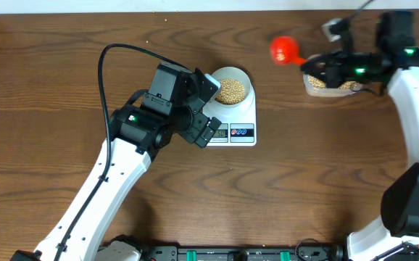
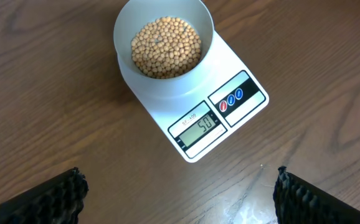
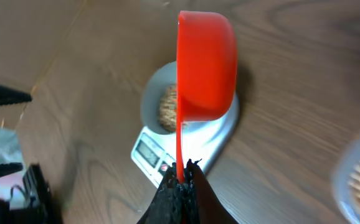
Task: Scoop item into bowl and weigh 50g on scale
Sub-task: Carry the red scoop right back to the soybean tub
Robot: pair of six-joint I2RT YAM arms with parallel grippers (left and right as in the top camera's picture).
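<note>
Dark brown wood-grain table (image 1: 304, 181) is filling every view; a pale strip (image 1: 195, 6) is running along its 12 o'clock edge. Scale (image 2: 242, 93) is sitting near centre, its display (image 2: 198, 124) showing 50. Bowl (image 2: 195, 18) is resting on the scale, with the item (image 2: 166, 46), tan beans, lying heaped inside. Left gripper (image 2: 179, 186) is hovering at the scale's 9 o'clock, jaws spread wide, holding nothing. Right gripper (image 3: 183, 171) is clamping a red scoop (image 3: 208, 68) by its handle at the table's 2 o'clock, above a clear tub (image 1: 318, 88) of beans.
</note>
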